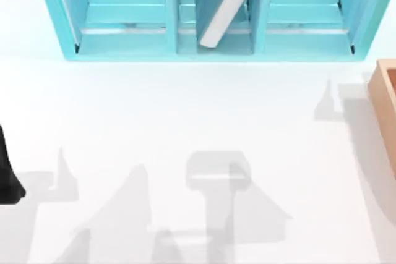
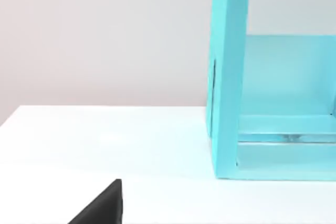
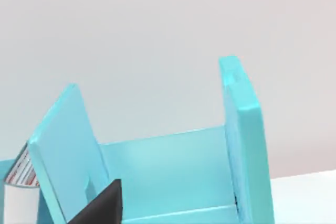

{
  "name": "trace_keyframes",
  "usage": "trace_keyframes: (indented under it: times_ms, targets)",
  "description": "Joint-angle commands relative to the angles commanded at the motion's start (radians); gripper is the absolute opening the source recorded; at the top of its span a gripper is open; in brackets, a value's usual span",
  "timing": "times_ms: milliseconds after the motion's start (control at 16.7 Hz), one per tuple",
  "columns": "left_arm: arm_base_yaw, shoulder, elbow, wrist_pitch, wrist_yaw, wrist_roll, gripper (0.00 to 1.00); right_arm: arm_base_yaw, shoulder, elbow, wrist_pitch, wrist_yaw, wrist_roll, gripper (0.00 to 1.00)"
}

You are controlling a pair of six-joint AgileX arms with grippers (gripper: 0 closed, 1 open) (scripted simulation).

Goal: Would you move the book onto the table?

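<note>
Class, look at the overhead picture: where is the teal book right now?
In the top view the book leans tilted inside the narrow middle compartment of the light-blue shelf unit at the table's far edge, not yet on the white surface.

Up at twelve o'clock stands the light-blue shelf unit [image 1: 124, 29], open front facing six, split by upright dividers into three bays with a low ledge running across each. Over at three o'clock, a tan wooden box [image 1: 385, 100] pokes in from the edge, well apart from the shelf unit.
</note>
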Motion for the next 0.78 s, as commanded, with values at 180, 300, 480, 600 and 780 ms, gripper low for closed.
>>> trace_keyframes:
  times_ms: [180,300,480,600,780]
  targets:
    - [0.0,0.0,0.0,0.0,0.0,0.0,1.0,0.098,0.353,0.162,0.131,0.1,0.072,1.0]
    - [0.0,0.0,0.0,0.0,0.0,0.0,1.0,0.162,0.584,0.268,0.216,0.165,0.12,1.0]
    - [0.0,0.0,0.0,0.0,0.0,0.0,1.0,0.252,0.901,0.417,0.337,0.251,0.188,1.0]
    - [0.0,0.0,0.0,0.0,0.0,0.0,1.0,0.304,1.078,0.504,0.409,0.3,0.227,1.0]
    - [0.0,0.0,0.0,0.0,0.0,0.0,1.0,0.364,1.273,0.609,0.496,0.355,0.274,1.0]
